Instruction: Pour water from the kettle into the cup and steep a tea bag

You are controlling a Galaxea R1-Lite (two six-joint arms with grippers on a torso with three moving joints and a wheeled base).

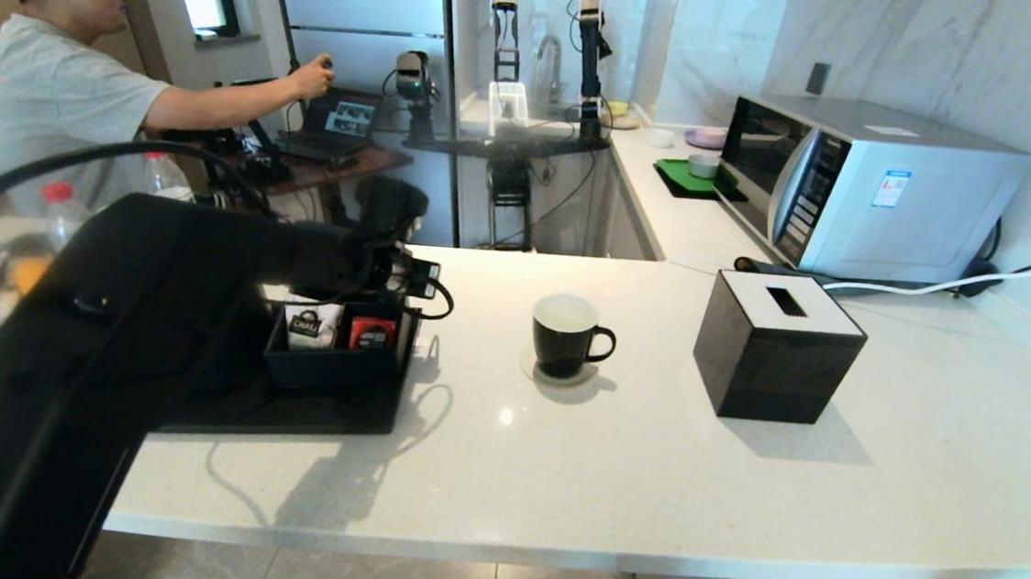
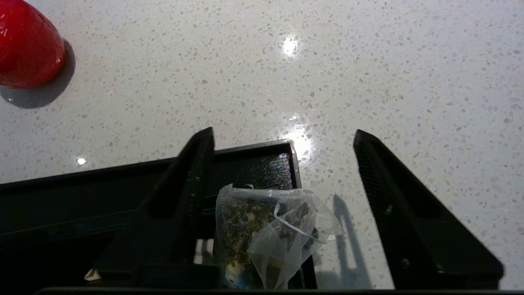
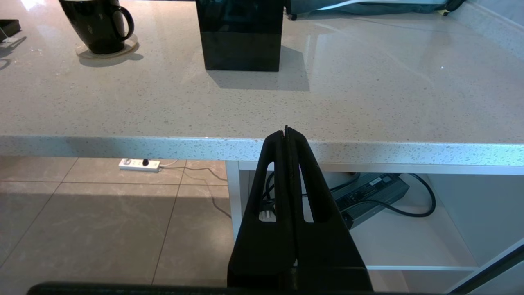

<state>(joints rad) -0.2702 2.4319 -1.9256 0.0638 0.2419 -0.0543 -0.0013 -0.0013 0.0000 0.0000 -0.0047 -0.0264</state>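
The tea bag (image 2: 266, 233), a small see-through mesh pouch with a white string, stands in the corner of a black organiser box (image 2: 249, 149). My left gripper (image 2: 284, 132) is open around it: one finger is close beside the pouch, the other well clear of it over the counter. In the head view my left arm (image 1: 156, 298) reaches down into that box (image 1: 335, 363). The cup (image 1: 567, 335) (image 3: 98, 24), a black mug with a white inside, sits on a coaster mid-counter. My right gripper (image 3: 286, 129) is shut and empty, below the counter's front edge. The kettle is out of view.
White and red sachets (image 1: 310, 324) stand in the organiser, which sits on a black tray (image 1: 303, 415). A black tissue box (image 1: 778, 347) is right of the cup, with a microwave (image 1: 864, 188) behind it. A red object (image 2: 28, 45) lies on the counter near the tray.
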